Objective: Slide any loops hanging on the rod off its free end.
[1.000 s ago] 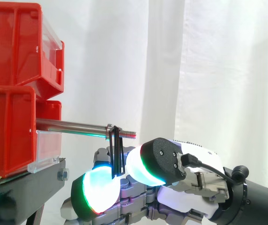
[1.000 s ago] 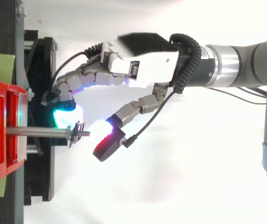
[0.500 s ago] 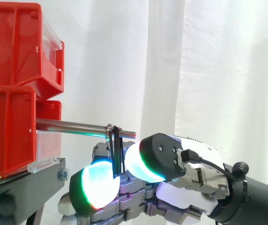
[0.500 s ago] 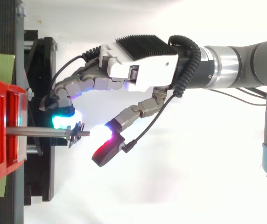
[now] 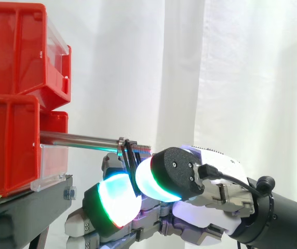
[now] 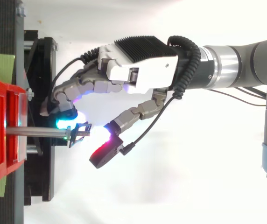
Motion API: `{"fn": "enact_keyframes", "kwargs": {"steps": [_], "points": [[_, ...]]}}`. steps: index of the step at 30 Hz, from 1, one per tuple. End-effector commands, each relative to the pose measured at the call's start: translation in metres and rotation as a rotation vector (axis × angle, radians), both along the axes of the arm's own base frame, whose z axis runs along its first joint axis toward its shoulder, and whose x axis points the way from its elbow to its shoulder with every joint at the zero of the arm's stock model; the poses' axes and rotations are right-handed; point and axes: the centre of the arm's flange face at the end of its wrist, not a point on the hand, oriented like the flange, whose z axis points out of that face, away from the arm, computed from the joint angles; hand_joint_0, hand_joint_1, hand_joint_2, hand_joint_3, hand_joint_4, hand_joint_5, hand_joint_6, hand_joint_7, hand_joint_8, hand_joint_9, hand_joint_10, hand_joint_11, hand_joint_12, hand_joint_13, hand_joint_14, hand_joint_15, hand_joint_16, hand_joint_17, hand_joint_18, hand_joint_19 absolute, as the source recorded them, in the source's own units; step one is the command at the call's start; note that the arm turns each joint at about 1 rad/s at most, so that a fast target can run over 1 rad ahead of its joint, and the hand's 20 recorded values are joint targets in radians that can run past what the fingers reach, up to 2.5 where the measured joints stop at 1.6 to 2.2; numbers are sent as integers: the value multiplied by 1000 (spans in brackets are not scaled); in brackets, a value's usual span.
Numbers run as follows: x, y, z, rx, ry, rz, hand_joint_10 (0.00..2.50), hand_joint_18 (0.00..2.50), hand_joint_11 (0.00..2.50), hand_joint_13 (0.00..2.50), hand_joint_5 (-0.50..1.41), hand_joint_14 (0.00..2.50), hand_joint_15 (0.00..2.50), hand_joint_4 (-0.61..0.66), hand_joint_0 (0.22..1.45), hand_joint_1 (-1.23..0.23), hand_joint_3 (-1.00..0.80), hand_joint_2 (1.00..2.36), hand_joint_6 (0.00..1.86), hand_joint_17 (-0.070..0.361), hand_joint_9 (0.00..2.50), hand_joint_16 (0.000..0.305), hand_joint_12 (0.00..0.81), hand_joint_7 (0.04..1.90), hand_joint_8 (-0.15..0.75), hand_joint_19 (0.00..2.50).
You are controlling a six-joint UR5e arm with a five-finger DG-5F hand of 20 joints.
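The hand (image 6: 138,70) reached in from below the rod (image 5: 80,139), fingers (image 5: 117,201) and thumb (image 5: 161,178) curled towards each other and pinching the lower part of the black loops (image 5: 130,157) between their glowing pads. The loops hung on the rod just behind its threaded free end, tilted towards that end. The rod stuck out level from the red bins (image 5: 8,150) on the black stand (image 5: 26,207)
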Motion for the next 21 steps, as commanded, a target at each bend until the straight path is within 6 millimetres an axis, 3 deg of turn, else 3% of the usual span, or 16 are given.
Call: {"fn": "enact_keyframes", "kwargs": {"steps": [1, 9, 21], "points": [[0, 0, 0, -2, -1, 5, 6, 768, 185, 704, -183, 0, 34, 225, 593, -595, -291, 1020, 596, 114, 692, 50, 283, 1457, 302, 299], [-1, -2, 0, -7, -1, 14, 7, 790, 208, 725, -214, 1, 42, 210, 598, -608, -268, 1022, 739, 112, 711, 50, 280, 1357, 303, 297], [-1, -6, 4, -16, -4, 32, 7, 796, 214, 732, -220, 2, 46, 179, 584, -601, -169, 1030, 787, 113, 716, 50, 281, 1340, 304, 302]]}}
